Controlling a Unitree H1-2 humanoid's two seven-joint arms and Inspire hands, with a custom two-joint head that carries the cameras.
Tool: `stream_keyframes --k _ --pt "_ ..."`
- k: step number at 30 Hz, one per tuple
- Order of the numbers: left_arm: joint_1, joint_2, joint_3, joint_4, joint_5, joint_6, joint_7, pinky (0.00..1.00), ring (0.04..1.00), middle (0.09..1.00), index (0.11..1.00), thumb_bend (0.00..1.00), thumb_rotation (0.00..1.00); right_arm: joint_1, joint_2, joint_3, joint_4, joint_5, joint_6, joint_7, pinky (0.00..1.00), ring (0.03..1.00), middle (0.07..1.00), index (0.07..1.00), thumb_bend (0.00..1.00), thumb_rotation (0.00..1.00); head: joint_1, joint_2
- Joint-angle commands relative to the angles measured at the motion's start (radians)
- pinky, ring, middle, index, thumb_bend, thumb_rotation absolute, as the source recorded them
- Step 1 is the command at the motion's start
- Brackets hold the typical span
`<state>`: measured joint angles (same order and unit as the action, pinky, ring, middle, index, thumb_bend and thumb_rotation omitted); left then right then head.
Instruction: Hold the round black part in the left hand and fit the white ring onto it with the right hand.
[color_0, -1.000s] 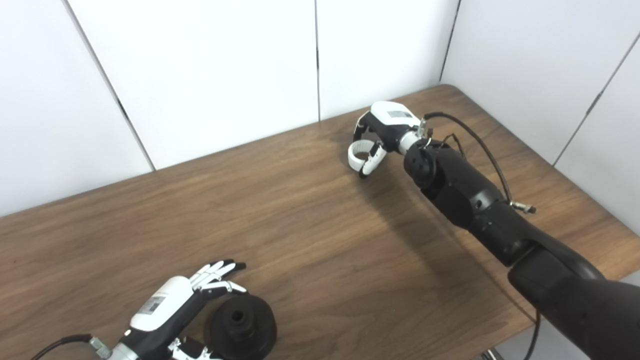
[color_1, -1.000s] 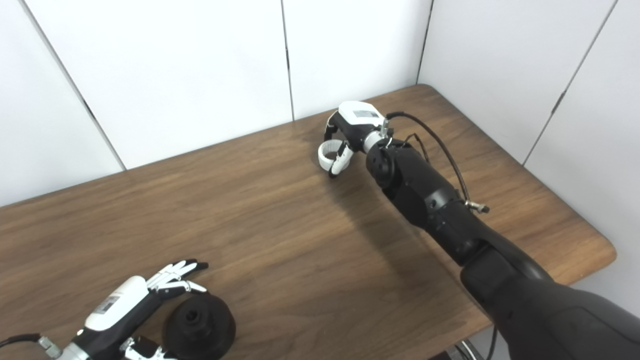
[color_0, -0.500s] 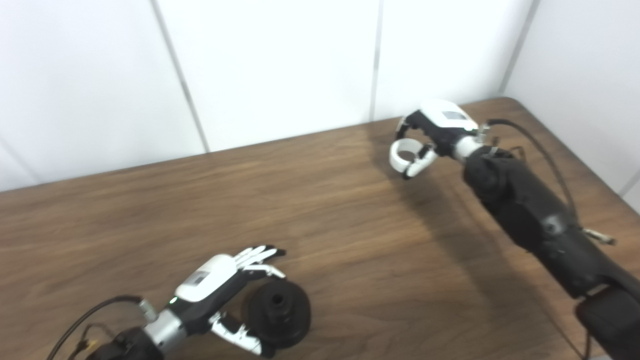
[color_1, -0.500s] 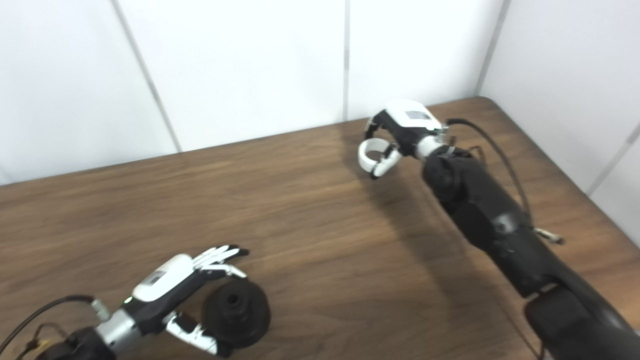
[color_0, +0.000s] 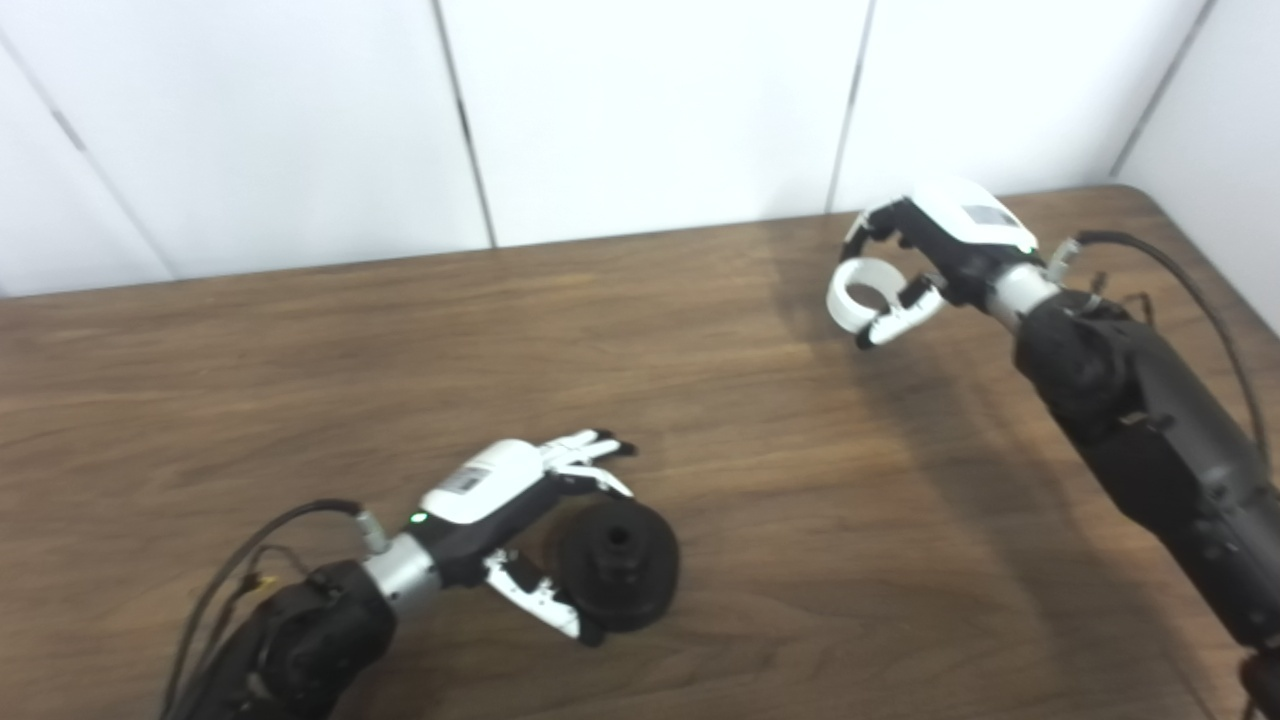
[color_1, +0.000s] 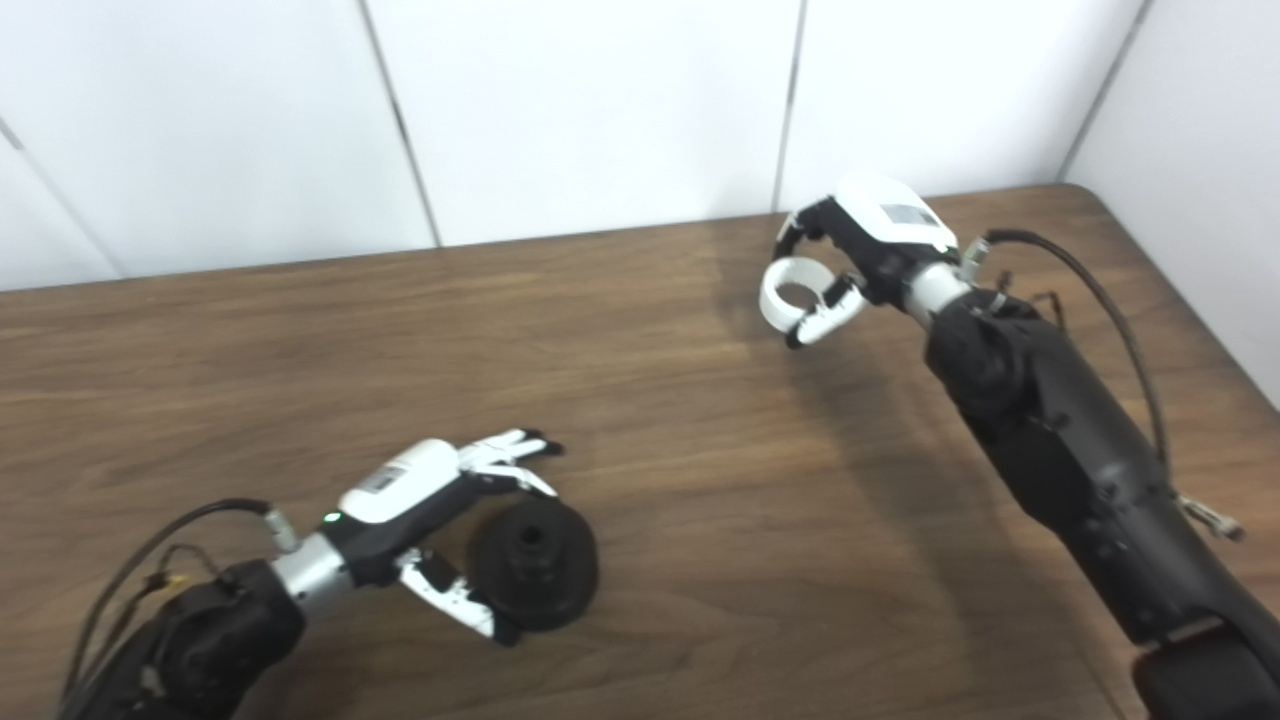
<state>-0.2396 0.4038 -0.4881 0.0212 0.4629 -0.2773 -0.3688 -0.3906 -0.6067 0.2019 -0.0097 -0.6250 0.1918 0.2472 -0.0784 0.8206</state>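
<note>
The round black part (color_0: 618, 563) sits flat on the brown table (color_0: 300, 350), near the front edge. The left hand (color_0: 505, 500) is right beside it with its fingers close together. The fingers reach over the far side of the part and the thumb (color_0: 535, 603) curls along the near side. The hand is around the part, but I cannot tell if it is touching it. Far away, near the back right of the table, the right hand (color_0: 935, 250) is up in the air. It pinches the white ring (color_0: 862, 290) between its fingers and thumb. The ring is well apart from the black part.
</note>
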Motion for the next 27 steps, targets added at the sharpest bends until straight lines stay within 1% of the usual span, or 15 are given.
stream_keyframes --k 1,3,7,14,19,23,27 --pt "0.016 -0.004 -0.033 0.035 0.031 0.066 -0.071 0.85 0.99 0.954 0.488 0.52 0.07 -0.031 -0.024 -0.024 -0.054 0.014 -0.037 0.002 0.66 0.741 0.73 0.485 0.52 0.13 0.01 0.002" --pt "0.014 -0.012 -0.033 0.041 0.03 0.07 -0.071 0.86 0.994 0.956 0.488 0.52 0.07 -0.02 -0.026 -0.027 -0.081 0.026 -0.048 0.012 0.65 0.742 0.729 0.484 0.52 0.13 0.027 0.004" --pt "0.012 -0.025 -0.037 0.049 0.04 0.068 -0.062 0.87 0.994 0.953 0.488 0.52 0.07 0.002 -0.026 -0.031 -0.151 0.035 -0.039 0.044 0.66 0.75 0.735 0.485 0.52 0.13 0.047 0.007" --pt "0.006 -0.033 -0.043 0.055 0.048 0.073 -0.06 0.88 1.0 0.958 0.488 0.52 0.08 0.025 -0.017 -0.025 -0.247 0.053 -0.049 0.096 0.63 0.735 0.735 0.484 0.52 0.13 0.048 0.01" --pt "0.009 -0.035 -0.043 0.046 0.053 0.086 -0.06 0.88 1.0 0.959 0.488 0.52 0.08 0.038 -0.009 -0.017 -0.31 0.069 -0.072 0.131 0.6 0.715 0.732 0.483 0.52 0.13 0.048 0.014" --pt "0.011 -0.039 -0.043 0.051 0.057 0.079 -0.052 0.88 1.0 0.957 0.488 0.52 0.07 0.048 0.008 -0.017 -0.359 0.076 -0.061 0.159 0.6 0.717 0.73 0.483 0.52 0.13 0.049 0.016" --pt "0.011 -0.042 -0.045 0.047 0.06 0.089 -0.06 0.89 1.0 0.958 0.489 0.52 0.08 0.057 0.02 -0.015 -0.389 0.08 -0.059 0.187 0.6 0.717 0.731 0.483 0.52 0.13 0.051 0.017"
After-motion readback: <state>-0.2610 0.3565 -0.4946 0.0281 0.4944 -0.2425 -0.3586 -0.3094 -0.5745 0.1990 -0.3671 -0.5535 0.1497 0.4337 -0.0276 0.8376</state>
